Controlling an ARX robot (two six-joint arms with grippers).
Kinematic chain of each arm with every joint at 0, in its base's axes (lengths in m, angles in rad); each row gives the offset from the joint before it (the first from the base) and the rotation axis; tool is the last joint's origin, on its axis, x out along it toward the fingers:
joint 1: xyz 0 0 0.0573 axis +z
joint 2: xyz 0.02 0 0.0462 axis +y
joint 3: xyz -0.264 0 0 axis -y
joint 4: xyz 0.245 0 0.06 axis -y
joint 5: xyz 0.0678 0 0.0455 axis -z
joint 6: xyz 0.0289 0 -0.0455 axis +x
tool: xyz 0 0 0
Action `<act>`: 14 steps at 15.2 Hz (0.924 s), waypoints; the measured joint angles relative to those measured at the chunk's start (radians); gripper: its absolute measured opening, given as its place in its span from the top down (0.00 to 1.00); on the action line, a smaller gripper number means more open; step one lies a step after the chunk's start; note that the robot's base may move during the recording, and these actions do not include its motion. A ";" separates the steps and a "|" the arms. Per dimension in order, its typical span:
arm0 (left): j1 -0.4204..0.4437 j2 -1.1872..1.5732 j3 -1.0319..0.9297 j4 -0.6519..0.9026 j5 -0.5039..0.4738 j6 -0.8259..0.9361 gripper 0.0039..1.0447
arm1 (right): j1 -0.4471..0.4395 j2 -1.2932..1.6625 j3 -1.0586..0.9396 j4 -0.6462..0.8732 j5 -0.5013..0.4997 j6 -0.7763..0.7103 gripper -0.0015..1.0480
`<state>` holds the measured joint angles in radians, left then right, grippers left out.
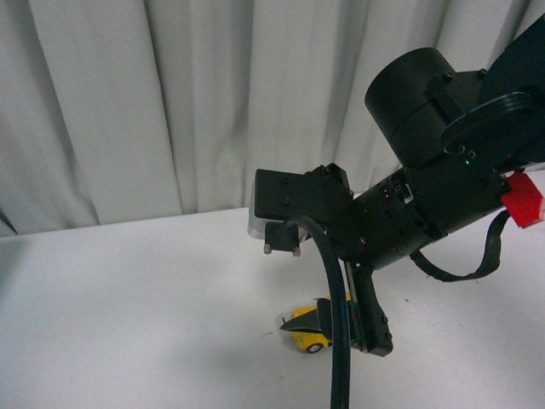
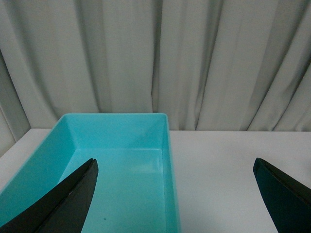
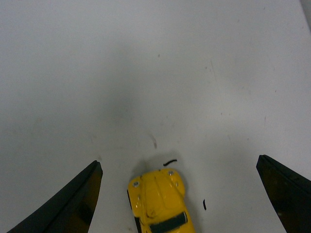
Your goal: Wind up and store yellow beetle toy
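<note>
The yellow beetle toy (image 1: 308, 339) sits on its wheels on the white counter (image 1: 128, 298), in the lower middle of the front frame, just right of centre; the right wrist view shows it lying between the fingers of the right gripper (image 3: 179, 162), which is spread wide and touches nothing. The step in hand looks like the grasp before winding. To do it well the gripper should come lower and further along the body, so that the pads meet the car's flat sides rather than its rounded bonnet; it should then close squarely and gently, since a curved shell may squirt out. The left gripper (image 2: 175, 162) is likewise spread and empty; it faces a turquoise bin (image 2: 116, 116) before the curtain (image 2: 194, 58), likely the place of storage.
</note>
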<state>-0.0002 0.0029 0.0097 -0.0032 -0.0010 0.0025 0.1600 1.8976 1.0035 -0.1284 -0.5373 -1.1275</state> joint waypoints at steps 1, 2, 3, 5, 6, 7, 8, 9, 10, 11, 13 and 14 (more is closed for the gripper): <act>0.000 0.000 0.000 0.000 0.000 0.000 0.06 | -0.027 0.021 -0.002 -0.011 0.018 -0.066 0.06; 0.000 0.000 0.000 0.000 0.000 0.000 0.06 | -0.040 0.039 -0.002 -0.022 0.024 -0.109 0.06; 0.000 0.000 0.000 0.000 0.000 0.000 0.06 | -0.051 0.055 -0.003 -0.024 0.027 -0.142 0.06; 0.000 0.000 0.000 0.000 0.000 0.000 0.06 | -0.064 0.088 -0.002 -0.027 0.034 -0.200 0.06; 0.000 0.000 0.000 0.000 0.000 0.000 0.06 | -0.065 0.107 0.000 -0.033 0.035 -0.230 0.06; 0.000 0.000 0.000 0.000 0.000 0.000 0.06 | -0.070 0.123 0.004 -0.034 0.034 -0.246 0.06; 0.000 0.000 0.000 0.000 0.000 0.000 0.06 | -0.077 0.137 0.014 -0.045 0.035 -0.266 0.06; 0.000 0.000 0.000 0.000 0.000 0.000 0.06 | -0.084 0.153 0.031 -0.058 0.034 -0.288 0.06; 0.000 0.000 0.000 0.000 0.000 0.000 0.06 | -0.097 0.177 0.057 -0.084 0.034 -0.323 0.06; 0.000 0.000 0.000 0.000 0.000 0.000 0.06 | -0.102 0.192 0.073 -0.091 0.031 -0.345 0.06; 0.000 0.000 0.000 0.000 0.000 0.000 0.06 | -0.103 0.200 0.092 -0.099 0.030 -0.370 0.06; 0.000 0.000 0.000 0.000 0.000 0.000 0.06 | -0.103 0.207 0.103 -0.108 0.022 -0.380 0.06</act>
<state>-0.0002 0.0029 0.0097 -0.0036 -0.0006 0.0025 0.0574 2.1044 1.1069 -0.2359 -0.5152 -1.5070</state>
